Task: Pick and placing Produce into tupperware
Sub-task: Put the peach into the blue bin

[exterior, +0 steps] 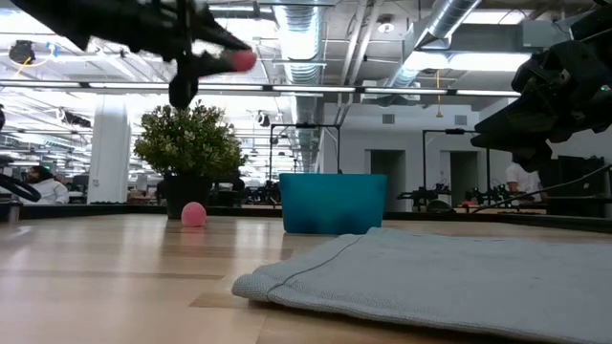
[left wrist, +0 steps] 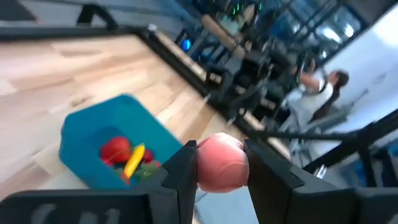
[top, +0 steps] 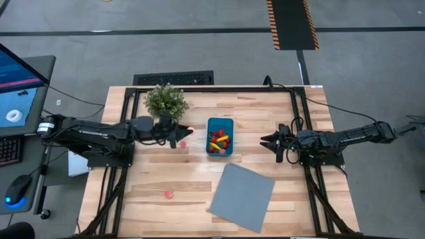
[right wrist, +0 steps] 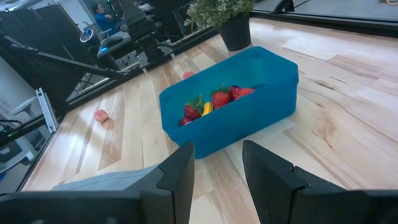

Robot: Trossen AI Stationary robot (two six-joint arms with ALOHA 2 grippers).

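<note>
The teal tupperware (top: 220, 136) stands mid-table with red and yellow produce (right wrist: 214, 101) inside. My left gripper (top: 188, 133) hovers just left of it, well above the table, shut on a pink round piece (left wrist: 222, 163). That piece also shows high up in the low view (exterior: 244, 60). Another pink piece (top: 169, 194) rests on the wood near the front left (exterior: 194, 214). My right gripper (top: 269, 141) waits to the right of the tub, open, its fingers (right wrist: 179, 171) with nothing between them. My left gripper pinches the pink round piece between its two fingers, one on each side (left wrist: 202, 168), at their free ends. The fingers come nearly level from the table's left. The piece is lifted clear of the table, left of the tub's rim.
A potted green plant (top: 166, 99) stands at the far edge behind the left gripper. A flat grey sheet (top: 242, 196) lies near the front, right of centre. People and lab equipment show beyond the table.
</note>
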